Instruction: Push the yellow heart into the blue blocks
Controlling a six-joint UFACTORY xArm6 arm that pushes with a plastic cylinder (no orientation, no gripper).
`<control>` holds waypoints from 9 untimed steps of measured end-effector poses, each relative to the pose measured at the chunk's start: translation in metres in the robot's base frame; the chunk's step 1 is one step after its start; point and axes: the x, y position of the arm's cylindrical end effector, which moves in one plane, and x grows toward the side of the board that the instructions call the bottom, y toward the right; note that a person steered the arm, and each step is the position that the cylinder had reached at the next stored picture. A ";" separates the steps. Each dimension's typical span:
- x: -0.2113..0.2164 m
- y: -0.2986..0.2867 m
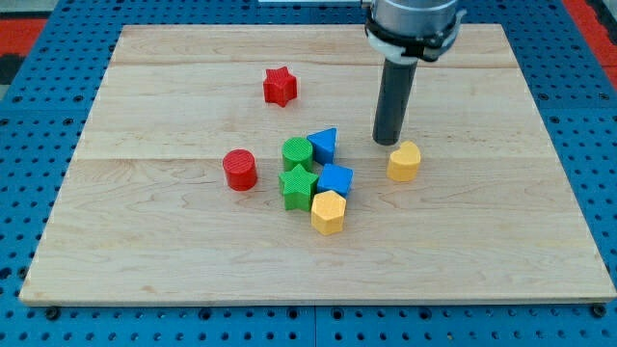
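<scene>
Two yellow blocks sit on the wooden board [174, 260]. One, the yellow heart [404, 161], sits alone toward the view's right. My tip [387, 143] is just above and left of it, very close; I cannot tell if they touch. The blue blocks [324, 145] [335, 178] are left of the heart, bunched with two green blocks [298, 152] [298, 187] and the yellow hexagon [328, 212].

The arm [413, 24] is cut off by the far edge of the picture. The yellow hexagon hides the near part of the blue cube, and the green star [298, 187] is beside the cube.
</scene>
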 end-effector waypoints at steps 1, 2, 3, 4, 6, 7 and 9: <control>0.007 0.074; 0.047 0.086; 0.055 0.012; 0.070 -0.050; -0.012 0.000; -0.030 -0.078; 0.055 -0.094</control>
